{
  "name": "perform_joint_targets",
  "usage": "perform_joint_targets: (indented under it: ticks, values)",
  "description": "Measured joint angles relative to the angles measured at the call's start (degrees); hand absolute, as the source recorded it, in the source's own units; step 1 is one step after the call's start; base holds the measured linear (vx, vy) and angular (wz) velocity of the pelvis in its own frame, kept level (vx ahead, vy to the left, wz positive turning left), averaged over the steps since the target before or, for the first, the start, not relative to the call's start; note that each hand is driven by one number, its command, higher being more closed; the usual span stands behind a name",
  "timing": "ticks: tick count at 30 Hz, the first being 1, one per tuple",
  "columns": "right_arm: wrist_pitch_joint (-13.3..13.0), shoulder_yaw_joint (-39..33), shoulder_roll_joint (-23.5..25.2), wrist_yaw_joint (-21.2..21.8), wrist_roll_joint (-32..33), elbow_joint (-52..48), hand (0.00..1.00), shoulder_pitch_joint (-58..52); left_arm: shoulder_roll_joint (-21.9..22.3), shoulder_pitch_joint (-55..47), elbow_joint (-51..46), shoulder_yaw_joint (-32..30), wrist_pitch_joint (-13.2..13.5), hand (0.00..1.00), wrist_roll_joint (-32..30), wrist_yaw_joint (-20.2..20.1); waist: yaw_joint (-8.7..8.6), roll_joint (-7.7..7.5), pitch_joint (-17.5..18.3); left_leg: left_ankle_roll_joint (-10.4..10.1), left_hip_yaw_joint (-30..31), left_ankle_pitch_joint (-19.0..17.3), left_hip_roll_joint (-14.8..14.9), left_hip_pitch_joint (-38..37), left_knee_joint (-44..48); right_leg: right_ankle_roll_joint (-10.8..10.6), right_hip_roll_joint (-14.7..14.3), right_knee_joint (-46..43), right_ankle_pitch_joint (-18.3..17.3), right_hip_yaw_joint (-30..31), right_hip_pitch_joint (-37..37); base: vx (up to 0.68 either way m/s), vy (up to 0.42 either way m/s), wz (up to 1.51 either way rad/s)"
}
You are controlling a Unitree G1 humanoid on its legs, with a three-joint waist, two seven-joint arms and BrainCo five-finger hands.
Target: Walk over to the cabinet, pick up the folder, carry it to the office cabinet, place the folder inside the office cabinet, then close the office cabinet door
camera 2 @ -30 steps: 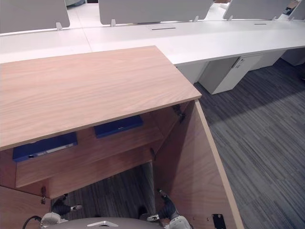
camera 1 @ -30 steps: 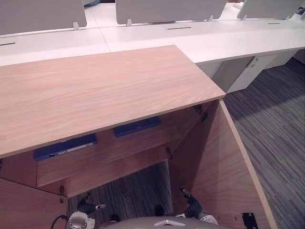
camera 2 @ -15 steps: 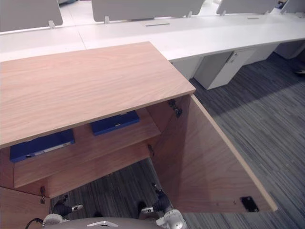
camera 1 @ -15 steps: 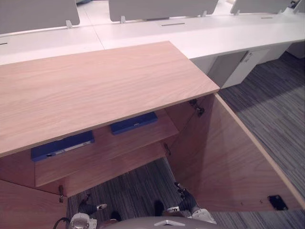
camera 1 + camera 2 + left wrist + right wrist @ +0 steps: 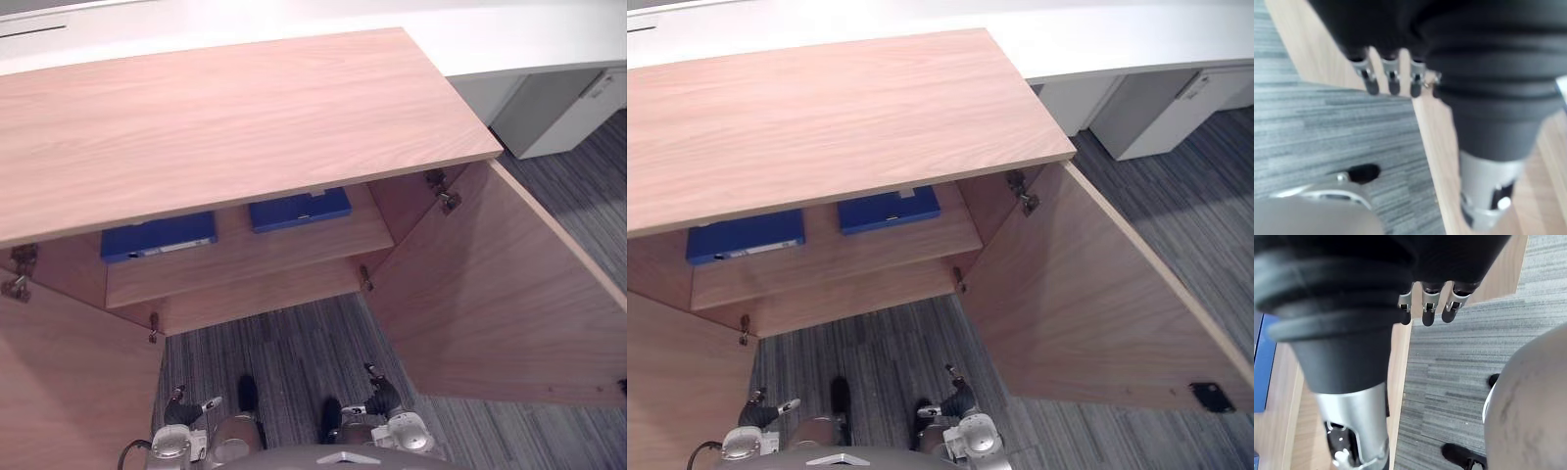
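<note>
Folder [image 5: 299, 209] lies flat at the shelf's [image 5: 245, 257] right end (second folder [image 5: 157, 238] to its left), long side along the front edge. Right hand [image 5: 380, 397] hangs nearer than left hand [image 5: 178, 411], both with fingers [image 5: 1424, 313] slack, empty

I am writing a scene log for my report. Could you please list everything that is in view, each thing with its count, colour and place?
cabinet: one, light wood, in front of the robot
doors: two, light wood, both swung open
shelf: one, light wood, inside the cabinet
folders: two, blue, flat side by side on the shelf
desk: one, white, behind the cabinet
drawer unit: one, white, under the desk
carpet: grey, striped, on the floor
left hand: low, near the left door, open, empty
right hand: low, near the right door, open, empty
</note>
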State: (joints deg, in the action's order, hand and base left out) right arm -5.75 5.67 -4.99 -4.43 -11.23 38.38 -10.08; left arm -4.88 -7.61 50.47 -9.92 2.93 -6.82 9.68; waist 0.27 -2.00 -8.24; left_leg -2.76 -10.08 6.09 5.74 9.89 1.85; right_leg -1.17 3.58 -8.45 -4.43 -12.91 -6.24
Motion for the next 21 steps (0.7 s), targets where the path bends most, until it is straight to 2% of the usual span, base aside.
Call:
perform_joint_targets:
  ticks: [2,4,5,6,8,10,15,21]
  values:
    - [0.7,-2.3,-0.1,-0.2,0.2,0.2,0.0,-0.2,-0.1,0.5,-0.3,-0.1,0.0,0.0,0.0,0.0,-0.22,-1.12,-0.7,1.9,-3.3,-7.8,-0.1,0.7,10.6,0.1,1.7,-1.7,-0.1,-1.0,-0.5,-0.12,-0.003,0.33]
    - [1.0,-4.2,-0.1,-1.1,0.8,0.3,0.0,-0.4,0.4,0.6,-0.2,0.0,0.0,0.0,0.0,0.0,-0.66,-0.77,-0.5,1.8,-4.1,-12.2,-0.5,-2.1,11.7,-0.2,2.5,-1.8,0.0,-1.5,-0.4,-0.13,0.081,0.27]
    - [1.0,-5.0,0.0,-1.3,1.1,0.8,0.0,-0.1,0.9,0.9,0.0,-0.1,0.0,0.0,0.2,-0.1,-0.82,-0.54,-0.5,1.5,-4.3,-11.9,-1.5,-3.5,8.6,-0.8,3.1,-1.7,0.2,-1.2,-0.2,-0.15,0.113,0.15]
    - [1.0,-5.4,0.3,-1.2,1.5,1.0,0.0,-0.3,1.0,0.9,0.0,-0.1,0.0,0.0,0.4,-0.1,-0.61,-0.94,-0.4,1.8,-4.4,-10.9,-2.3,-4.6,6.5,-1.2,3.3,-0.9,0.6,-0.8,0.1,-0.15,0.13,-0.01]
    - [1.0,-7.0,2.6,-1.2,2.7,2.6,0.0,-1.2,0.4,-0.5,0.4,0.0,0.0,0.0,0.5,-0.1,-0.95,-1.85,2.0,1.6,-5.6,-6.7,-4.7,-8.6,-3.5,-1.9,3.9,3.0,3.4,0.3,0.9,-0.09,0.145,-0.12]
    - [1.2,-8.2,2.9,-1.2,3.6,3.5,0.0,-1.0,0.4,-0.7,0.9,0.3,-0.1,0.0,0.5,-0.1,-1.31,-1.91,2.5,1.5,-5.7,-5.6,-5.4,-9.9,-6.6,-2.2,3.8,4.6,4.1,0.6,1.8,-0.03,0.093,-0.02]
    - [2.2,-12.5,3.4,-2.0,7.5,7.2,0.0,0.2,0.4,-0.2,3.1,1.1,-0.2,0.0,0.5,-0.5,-2.33,-1.18,3.8,1.8,-5.8,-5.8,-6.3,-11.2,-6.8,-2.9,3.3,7.7,5.1,3.1,4.4,0.01,0.051,-0.01]
    - [3.0,-16.2,3.8,-2.8,11.6,10.1,0.0,1.2,0.5,0.0,4.7,0.8,-0.7,0.0,1.6,-0.5,-2.34,-0.52,4.7,3.2,-7.6,-5.6,-6.1,-13.6,-6.4,-3.5,2.4,9.3,6.3,5.2,6.3,0.1,-0.001,-0.19]
